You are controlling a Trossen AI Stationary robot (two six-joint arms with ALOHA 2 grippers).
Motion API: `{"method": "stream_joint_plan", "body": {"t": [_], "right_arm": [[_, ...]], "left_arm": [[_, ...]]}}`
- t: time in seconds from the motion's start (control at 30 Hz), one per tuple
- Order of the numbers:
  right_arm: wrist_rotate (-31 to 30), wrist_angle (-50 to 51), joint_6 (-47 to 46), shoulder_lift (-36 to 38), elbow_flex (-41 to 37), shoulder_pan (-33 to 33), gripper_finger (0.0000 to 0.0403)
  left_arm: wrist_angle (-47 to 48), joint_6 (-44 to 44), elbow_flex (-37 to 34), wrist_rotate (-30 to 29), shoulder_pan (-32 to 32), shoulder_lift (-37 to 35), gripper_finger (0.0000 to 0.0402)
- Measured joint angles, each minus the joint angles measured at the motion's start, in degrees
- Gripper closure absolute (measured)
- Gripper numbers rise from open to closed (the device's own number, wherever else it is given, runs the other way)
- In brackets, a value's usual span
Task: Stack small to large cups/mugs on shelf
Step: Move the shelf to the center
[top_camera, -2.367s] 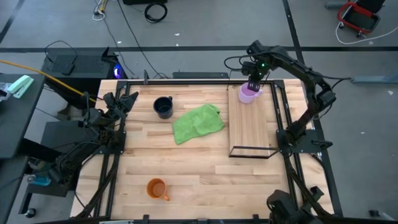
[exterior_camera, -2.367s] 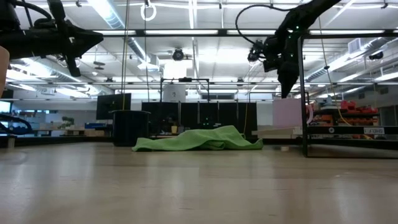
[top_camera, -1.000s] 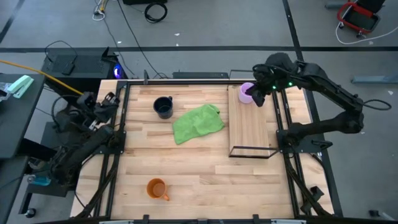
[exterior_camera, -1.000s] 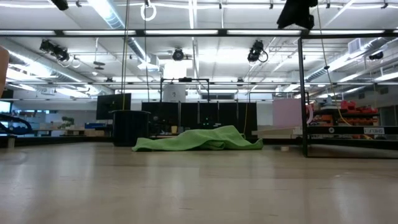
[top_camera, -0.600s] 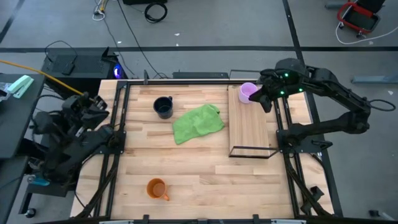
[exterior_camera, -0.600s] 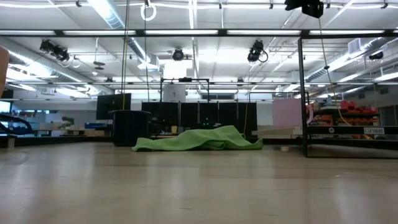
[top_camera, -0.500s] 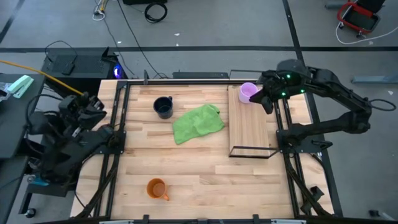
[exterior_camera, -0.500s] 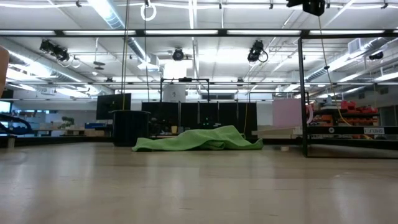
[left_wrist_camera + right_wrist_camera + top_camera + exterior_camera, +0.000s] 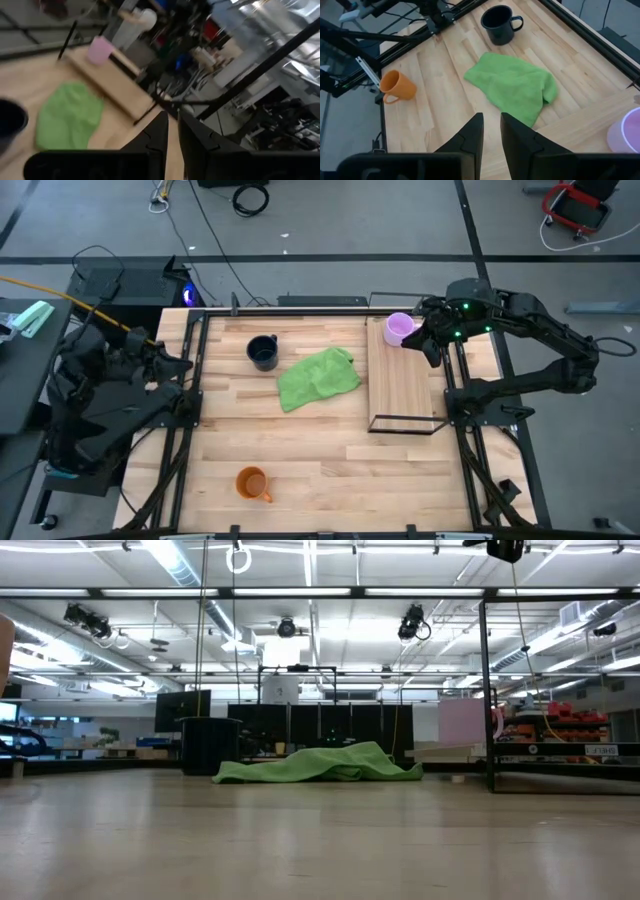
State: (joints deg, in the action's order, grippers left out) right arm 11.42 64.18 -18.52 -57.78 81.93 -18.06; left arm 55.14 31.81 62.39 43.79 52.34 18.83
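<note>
Progress judged at roughly a third: one mug of three on the shelf, two left on the counter.

Far left, off the counter's edge: left tool point(image 9: 171, 131), pulled back over its own stand, fingers nearly closed with only a thin gap, nothing held. Orange mug point(image 9: 251, 482) upright near the counter's front left, mouth up. Navy-black mug point(image 9: 263, 352) upright toward the back, just left of the green cloth point(image 9: 318, 377), apart from it. Both well apart from the shelf point(image 9: 405, 395) and untouched.

Shelf lying on the counter's right part, long boards running front to back, thin black wire frame at each end. Pale purple mug point(image 9: 398, 329) upright at the shelf's far left corner, nothing stacked in or on it. Right tool point(image 9: 490, 131) hovering just right of that mug, above the shelf's far end, narrowly parted and empty.

Likely next: fetching one of the two remaining mugs and nesting it with the purple one; relative sizes not readable from here.

Counter: butcher-block planks in a black frame point(image 9: 190, 423). Beyond: grey floor with cables point(image 9: 250, 197), a red cart point(image 9: 575, 204) at far right; in the low view, strip lights and shelving.
</note>
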Motion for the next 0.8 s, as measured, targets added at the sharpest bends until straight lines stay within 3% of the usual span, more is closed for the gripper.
{"method": "stream_joint_plan", "body": {"t": [0.3,0.53,0.8], "right_arm": [[-0.98,-0.03,0.07,0.0,0.0,0.0,0.0329],[-0.96,-0.99,0.15,-0.39,-0.04,0.0,0.0329],[-0.9,-1.97,0.04,-0.39,-0.04,0.0,0.0329]], "left_arm": [[6.15,-2.87,7.52,-0.35,-0.01,6.08,0.0351],[5.97,-6.06,8.77,-8.87,-0.01,11.7,0.0351],[8.62,-8.47,8.81,-9.25,-1.87,17.53,0.0351]]}}
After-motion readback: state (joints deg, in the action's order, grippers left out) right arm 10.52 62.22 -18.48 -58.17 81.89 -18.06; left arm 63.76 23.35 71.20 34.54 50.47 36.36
